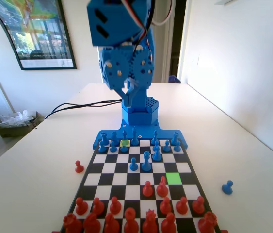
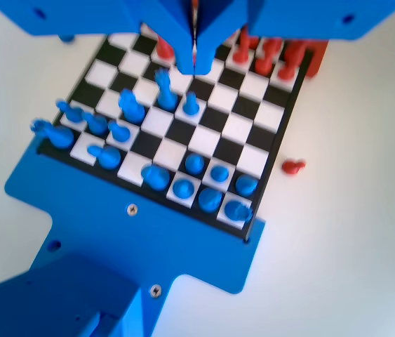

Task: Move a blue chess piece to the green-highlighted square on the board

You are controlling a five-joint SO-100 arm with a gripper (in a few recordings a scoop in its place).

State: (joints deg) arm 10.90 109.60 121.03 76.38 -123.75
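My gripper (image 1: pixel 128 91) hangs high above the blue arm's end of the board, shut with nothing in it. In the wrist view its jaws (image 2: pixel 195 64) meet in a thin line over the board's middle. A small blue chess piece (image 1: pixel 134 165) (image 2: pixel 191 104) with a knob top stands on the board in front of the blue back rows, beside a taller blue piece (image 1: pixel 146 161). The green-highlighted square (image 1: pixel 173 178) lies to the right of them and nearer the red side, with nothing on it. A red piece (image 1: pixel 162 187) stands just at its left front corner.
A paler yellow-green cell (image 1: pixel 124 142) sits in the blue back rows. Red pieces (image 1: pixel 130 217) crowd the near end of the board. Off the board, a blue pawn (image 1: pixel 227 187) stands on the table at right and a red pawn (image 1: pixel 79 167) (image 2: pixel 293 167) at left.
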